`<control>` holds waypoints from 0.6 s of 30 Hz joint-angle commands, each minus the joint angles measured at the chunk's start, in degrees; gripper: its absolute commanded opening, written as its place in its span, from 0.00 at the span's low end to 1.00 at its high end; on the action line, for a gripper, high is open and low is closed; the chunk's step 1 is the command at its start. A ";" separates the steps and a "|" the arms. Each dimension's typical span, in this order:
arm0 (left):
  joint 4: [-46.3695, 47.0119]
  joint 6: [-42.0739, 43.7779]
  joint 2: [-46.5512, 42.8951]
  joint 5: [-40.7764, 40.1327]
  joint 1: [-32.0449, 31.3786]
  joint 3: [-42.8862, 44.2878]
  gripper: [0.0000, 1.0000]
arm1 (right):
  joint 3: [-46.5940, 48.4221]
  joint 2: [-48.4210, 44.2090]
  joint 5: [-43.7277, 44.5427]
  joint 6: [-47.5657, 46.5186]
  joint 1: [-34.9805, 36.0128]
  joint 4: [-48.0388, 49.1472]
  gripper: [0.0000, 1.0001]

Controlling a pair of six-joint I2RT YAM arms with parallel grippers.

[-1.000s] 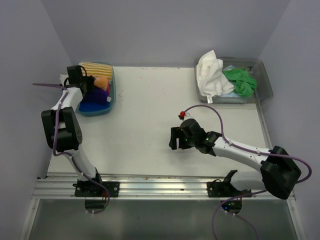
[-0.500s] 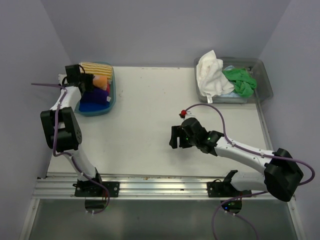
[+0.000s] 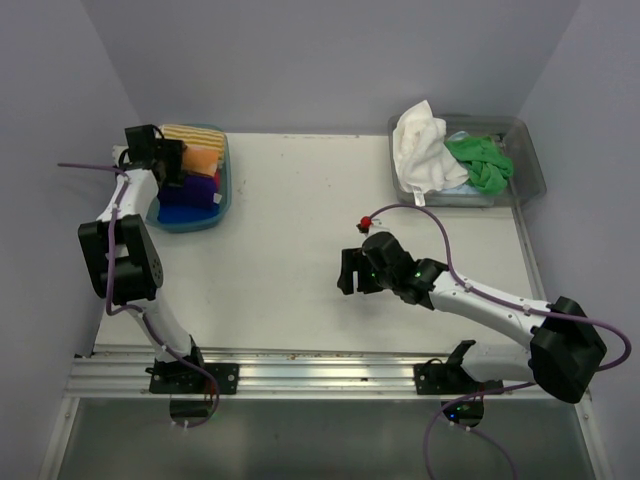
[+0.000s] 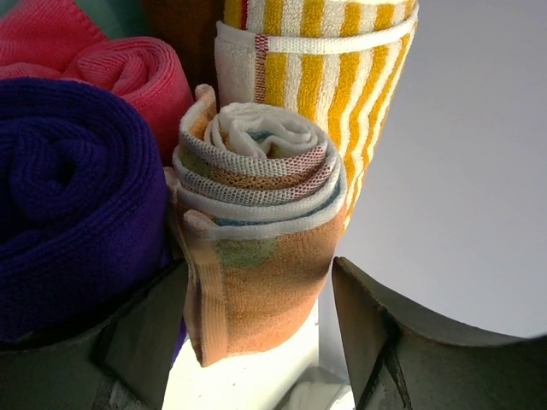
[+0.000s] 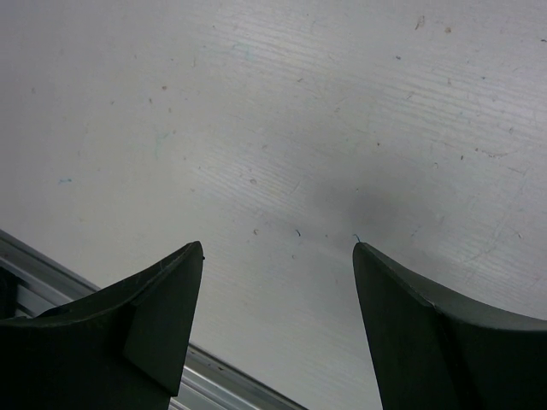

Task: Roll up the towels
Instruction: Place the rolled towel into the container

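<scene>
From above, the left gripper reaches into a shallow blue plastic tub at the far left corner of the white table. The tub is packed with rolled towels: a yellow-and-white striped roll at the back, an orange terry roll beside the fingers, a purple roll and a blue roll nearer. The arm's wrist covers the tub's left side. Across the table a clear plastic tub holds a crumpled white towel and a crumpled green towel, both unrolled. The right gripper hangs over bare table near the middle, well apart from both tubs.

The left wrist camera shows the left gripper with its jaws spread, astride the orange roll. A gap shows on the right; on the left I cannot tell whether finger and cloth touch. The striped roll stands just behind, the purple roll presses in at left, and a pink roll is cut off by the frame.

The right wrist camera shows the right gripper wide apart and empty over scuffed tabletop, with a metal rail at the edge.
</scene>
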 commanded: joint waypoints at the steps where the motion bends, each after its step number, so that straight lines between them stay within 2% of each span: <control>1: -1.07 1.02 -2.23 1.09 0.69 1.93 0.72 | 2.50 -0.27 1.38 -1.06 -0.35 -0.58 0.74; 7: -0.63 1.63 -4.60 1.18 0.87 1.67 0.73 | 2.41 -0.19 1.29 -1.06 -0.27 -0.40 0.74; 12: -0.28 2.25 -6.71 1.18 1.13 1.49 0.81 | 2.58 -0.18 1.56 -1.15 -0.35 -0.49 0.74; 18: -0.10 3.04 -9.00 2.40 1.40 0.53 0.83 | 2.58 -1.32 2.26 -1.32 -0.27 -0.84 0.74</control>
